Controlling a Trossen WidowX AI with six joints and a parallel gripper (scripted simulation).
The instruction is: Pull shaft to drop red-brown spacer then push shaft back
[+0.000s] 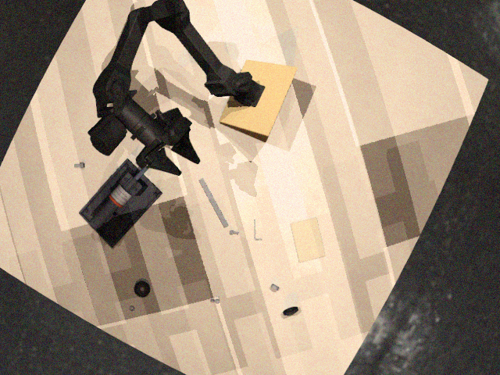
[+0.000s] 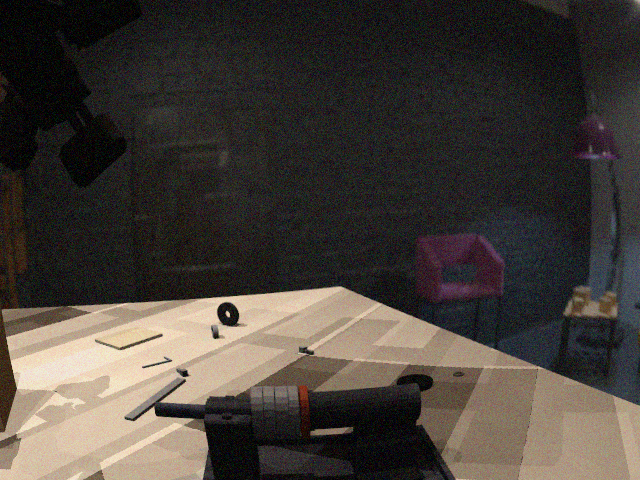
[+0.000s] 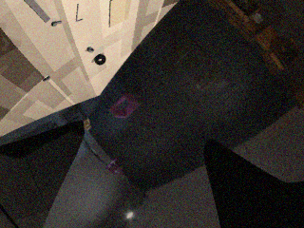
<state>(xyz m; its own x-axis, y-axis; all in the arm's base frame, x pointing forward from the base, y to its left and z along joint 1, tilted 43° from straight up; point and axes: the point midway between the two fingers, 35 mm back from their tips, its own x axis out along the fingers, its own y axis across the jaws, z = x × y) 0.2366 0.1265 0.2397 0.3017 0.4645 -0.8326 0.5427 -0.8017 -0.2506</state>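
Note:
A dark fixture holds the big housing block (image 1: 105, 213) (image 2: 367, 405), a dark cylinder in the exterior view. The red-brown spacer (image 1: 116, 201) (image 2: 303, 411) sits against its end face, up on the shaft line. Several light grey spacers (image 1: 121, 194) (image 2: 273, 411) sit side by side between it and the upright support (image 2: 231, 439). The shaft (image 1: 141, 173) (image 2: 178, 410) sticks out beyond the support, its free end bare. My gripper (image 1: 189, 168) is open and empty, raised above the table beyond the shaft's free end, its fingers pointing away from the fixture. The wrist view shows no part of the fixture.
A yellow box (image 1: 276, 92) stands under the arm's base. A flat grey bar (image 1: 212, 202) (image 2: 155, 398), a hex key (image 1: 255, 232), a thin yellow plate (image 1: 307, 239) (image 2: 129, 338), small bolts and black rings lie around the fixture's far side.

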